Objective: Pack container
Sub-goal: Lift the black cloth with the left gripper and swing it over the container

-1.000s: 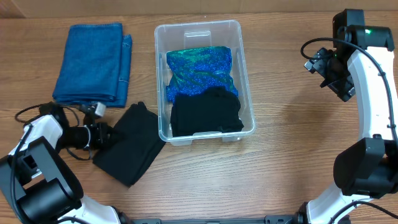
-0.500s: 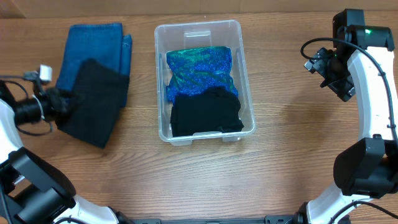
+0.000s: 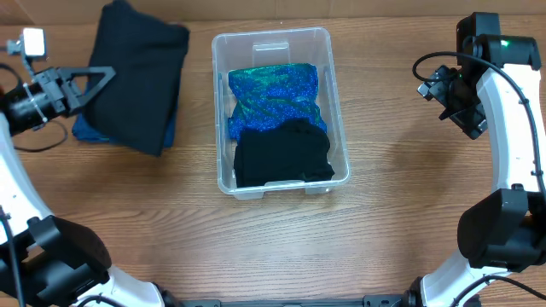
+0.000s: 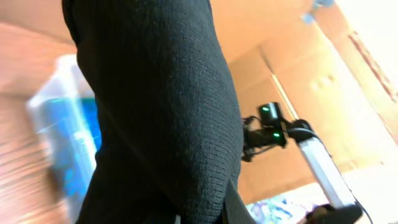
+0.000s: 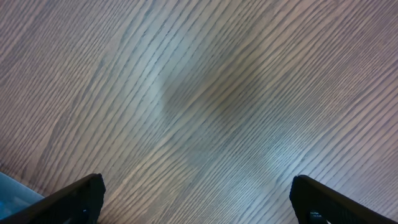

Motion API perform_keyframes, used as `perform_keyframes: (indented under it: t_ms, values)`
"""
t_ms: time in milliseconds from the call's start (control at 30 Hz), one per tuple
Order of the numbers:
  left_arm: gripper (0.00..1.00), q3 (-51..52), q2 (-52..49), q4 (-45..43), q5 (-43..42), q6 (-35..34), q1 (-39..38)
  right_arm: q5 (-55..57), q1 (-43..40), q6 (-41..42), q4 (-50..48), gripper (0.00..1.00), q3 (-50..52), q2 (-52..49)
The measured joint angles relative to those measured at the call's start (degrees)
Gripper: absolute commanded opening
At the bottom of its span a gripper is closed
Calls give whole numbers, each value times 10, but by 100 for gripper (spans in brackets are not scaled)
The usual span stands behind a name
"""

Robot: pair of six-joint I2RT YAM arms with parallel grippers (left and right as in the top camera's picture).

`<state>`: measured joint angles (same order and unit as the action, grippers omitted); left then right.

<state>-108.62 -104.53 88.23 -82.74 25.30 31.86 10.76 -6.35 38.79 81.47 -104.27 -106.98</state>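
Observation:
The clear container point(image 3: 271, 36) sits mid-table in the overhead view. It holds a sparkly blue-green cloth point(image 3: 275, 95) at the back and a folded black garment point(image 3: 281, 155) at the front. My left gripper point(image 3: 99, 83) is shut on a second black garment point(image 3: 143, 75), held up left of the container. In the left wrist view this black garment point(image 4: 161, 106) fills the middle-left of the frame and hides the fingers, with the container point(image 4: 53, 130) blurred behind it. My right gripper point(image 5: 199, 202) hangs open over bare wood, far right of the container.
A folded blue cloth point(image 3: 88, 130) lies at the back left, mostly hidden under the hanging black garment. The right arm point(image 3: 503, 128) stands along the right edge. A corner of the container point(image 5: 7, 194) shows in the right wrist view.
My left gripper has carried the black garment from the front-left table up and back, over the blue cloth. The right arm has not moved.

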Motion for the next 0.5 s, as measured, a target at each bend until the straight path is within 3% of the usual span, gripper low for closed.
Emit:
perform_keyframes:
  t_ms: [300,367,500]
  values:
    - [4,-146,16,-1,-2,-81,-94,0,0,0,0,100,0,0]
    - [4,-183,20,-4,35,-120,-110,0,0,0,0,100,0,0]
    - [4,-276,23,-13,201,-232,-171,0,0,0,0,100,0,0]
